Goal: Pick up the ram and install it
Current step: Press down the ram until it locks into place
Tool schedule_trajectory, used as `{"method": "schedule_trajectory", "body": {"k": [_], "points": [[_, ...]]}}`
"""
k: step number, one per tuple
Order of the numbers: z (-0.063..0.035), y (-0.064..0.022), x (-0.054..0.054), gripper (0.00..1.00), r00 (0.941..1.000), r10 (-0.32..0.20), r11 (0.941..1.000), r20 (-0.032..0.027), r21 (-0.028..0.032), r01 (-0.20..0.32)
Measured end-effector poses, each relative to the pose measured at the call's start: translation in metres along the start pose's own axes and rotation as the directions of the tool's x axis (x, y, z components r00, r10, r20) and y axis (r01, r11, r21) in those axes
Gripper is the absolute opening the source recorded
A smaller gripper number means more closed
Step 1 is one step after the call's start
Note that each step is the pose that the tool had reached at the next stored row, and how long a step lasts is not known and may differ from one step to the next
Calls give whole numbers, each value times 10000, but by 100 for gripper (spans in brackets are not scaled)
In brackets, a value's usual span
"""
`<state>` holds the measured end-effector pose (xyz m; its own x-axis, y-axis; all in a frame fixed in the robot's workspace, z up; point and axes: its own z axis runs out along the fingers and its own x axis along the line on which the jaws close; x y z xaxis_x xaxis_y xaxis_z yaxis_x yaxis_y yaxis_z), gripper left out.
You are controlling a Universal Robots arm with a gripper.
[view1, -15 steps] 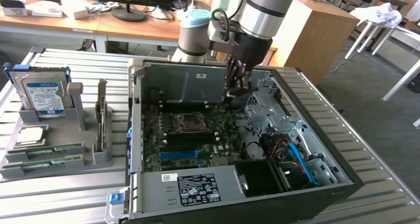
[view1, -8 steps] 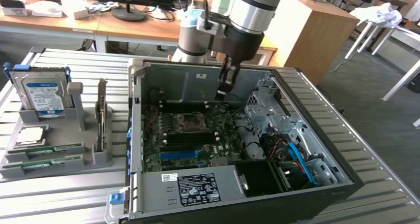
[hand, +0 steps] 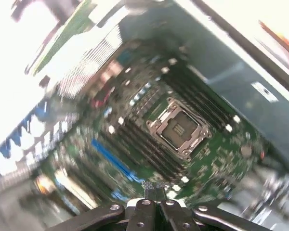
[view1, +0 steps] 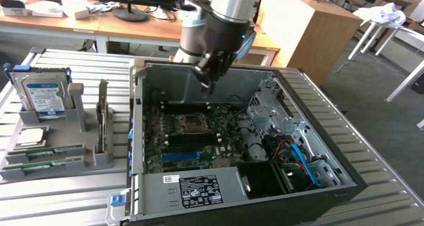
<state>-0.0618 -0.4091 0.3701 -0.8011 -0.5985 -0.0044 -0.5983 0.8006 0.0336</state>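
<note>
Open computer case point(view1: 164, 82) right up front, sitting on the slatted metal table point(view1: 374, 154), with wooden desks point(view1: 311, 22) and grey floor point(view1: 371, 87) behind. I'm hovering over the motherboard point(hand: 183, 144), my gripper point(view1: 206, 86) pinched together and empty. The ram point(view1: 51, 151) lies in the grey rack point(view1: 99, 159) at the exterior view's left, well apart from me.

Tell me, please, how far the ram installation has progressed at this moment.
Done: nothing that I can see; the ram lies in the grey holder on the exterior view's left. In hand: the gripper, shut and apparently empty, hangs over the open computer case. Left: the pickup and the install; the slots beside the socket look empty.
</note>
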Motion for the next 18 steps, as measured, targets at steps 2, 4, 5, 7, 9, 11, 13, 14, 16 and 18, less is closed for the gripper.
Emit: {"method": "schedule_trajectory", "body": {"k": [2,4,5,7,9,11,13,14,16,18], "points": [[-37,72,77,10,9926,1216,9926,76,7,-1216],[-70,138,144,10,9734,2288,9735,146,1,-2288],[-85,168,174,10,9606,2773,9608,178,-6,-2773],[-115,228,230,10,9298,3674,9301,236,-26,-3674],[-139,279,277,10,8969,4412,8974,285,-50,-4413],[-161,325,317,10,8637,5030,8642,324,-76,-5030],[-179,363,349,10,8326,5528,8333,356,-102,-5528],[-188,381,364,10,8168,5757,8176,370,-114,-5757],[-201,410,387,10,7918,6095,7927,392,-135,-6095],[-210,430,403,10,7726,6336,7736,407,-153,-6335]]}}
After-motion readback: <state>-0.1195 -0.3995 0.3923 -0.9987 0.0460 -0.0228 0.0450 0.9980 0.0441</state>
